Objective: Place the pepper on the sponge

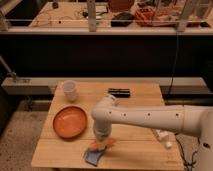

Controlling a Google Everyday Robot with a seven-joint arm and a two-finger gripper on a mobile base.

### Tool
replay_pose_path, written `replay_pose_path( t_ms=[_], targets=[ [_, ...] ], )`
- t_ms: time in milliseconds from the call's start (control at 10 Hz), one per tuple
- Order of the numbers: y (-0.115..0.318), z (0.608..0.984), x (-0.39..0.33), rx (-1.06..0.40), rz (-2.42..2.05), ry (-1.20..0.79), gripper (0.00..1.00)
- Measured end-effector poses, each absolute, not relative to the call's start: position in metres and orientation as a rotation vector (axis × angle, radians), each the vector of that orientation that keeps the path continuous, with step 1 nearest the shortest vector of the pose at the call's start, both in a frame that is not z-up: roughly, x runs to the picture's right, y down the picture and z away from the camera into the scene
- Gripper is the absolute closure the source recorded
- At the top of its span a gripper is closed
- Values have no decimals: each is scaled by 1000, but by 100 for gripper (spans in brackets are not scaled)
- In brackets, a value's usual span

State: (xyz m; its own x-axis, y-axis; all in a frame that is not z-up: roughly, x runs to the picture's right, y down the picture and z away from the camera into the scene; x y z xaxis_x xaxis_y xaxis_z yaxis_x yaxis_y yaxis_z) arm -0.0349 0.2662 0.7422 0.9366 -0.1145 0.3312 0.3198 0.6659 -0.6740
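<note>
The blue-grey sponge [93, 157] lies flat near the front edge of the wooden table [135, 107]. The orange pepper [101, 145] rests across the sponge's top edge, partly on it. My gripper [101, 140] points straight down from the white arm and sits right over the pepper, hiding its middle.
A round orange plate [70, 121] lies to the left of the arm. A white cup [69, 90] stands at the back left. A black rectangular bar [119, 92] lies at the back middle. A small white object [164, 138] sits at the right edge.
</note>
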Motion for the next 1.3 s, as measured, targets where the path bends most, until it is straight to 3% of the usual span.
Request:
replay_pose_path(
  t_ms=[400, 600, 1300],
  targets=[
    [267, 741, -37, -805, -261, -272, 100],
    [267, 741, -38, -802, -267, -273, 93],
    [268, 738, -42, -797, -288, -276, 93]
  ],
)
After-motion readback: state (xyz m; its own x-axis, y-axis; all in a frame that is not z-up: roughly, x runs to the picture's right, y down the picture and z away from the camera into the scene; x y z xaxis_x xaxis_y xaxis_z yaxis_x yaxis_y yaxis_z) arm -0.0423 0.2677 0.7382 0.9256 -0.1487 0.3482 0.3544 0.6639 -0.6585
